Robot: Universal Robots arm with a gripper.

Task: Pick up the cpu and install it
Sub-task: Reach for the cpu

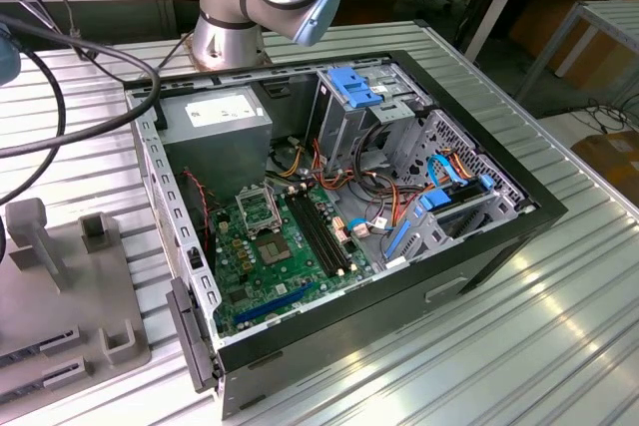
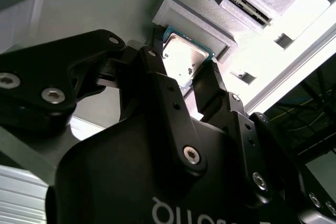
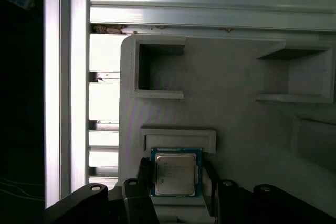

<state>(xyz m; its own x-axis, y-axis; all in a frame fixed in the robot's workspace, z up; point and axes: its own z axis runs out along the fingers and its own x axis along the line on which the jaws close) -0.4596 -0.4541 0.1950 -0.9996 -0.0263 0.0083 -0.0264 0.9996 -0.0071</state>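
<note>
Cpu (image 3: 176, 174) lies flat, metal top up, in a shallow recess of the grey fixture tray (image 3: 231, 103), and the gripper (image 3: 176, 183) is down around it, one side at each of two opposite edges of the chip. In both wrist views the gripper sits hard up against those edges, but I cannot tell whether it has closed on the chip or only brackets it; the chip looks seated in its recess, not lifted.

Just beside the chip stands a raised lip of the tray, and beyond it are other empty pockets moulded into the same grey block. In the exterior view the tray sits on the ribbed metal surface (image 1: 559, 346) at the exterior view's left, well apart from the open computer case (image 1: 519, 216), where the green motherboard (image 1: 290, 266) carries the cpu socket (image 1: 262, 209).

The hold is my main worry: a thin chip taken only by its edges could tilt, catch the recess lip or slip out. A skewed chip would sit crooked in the socket, and the case wall and loose cables crowd the way in.
</note>
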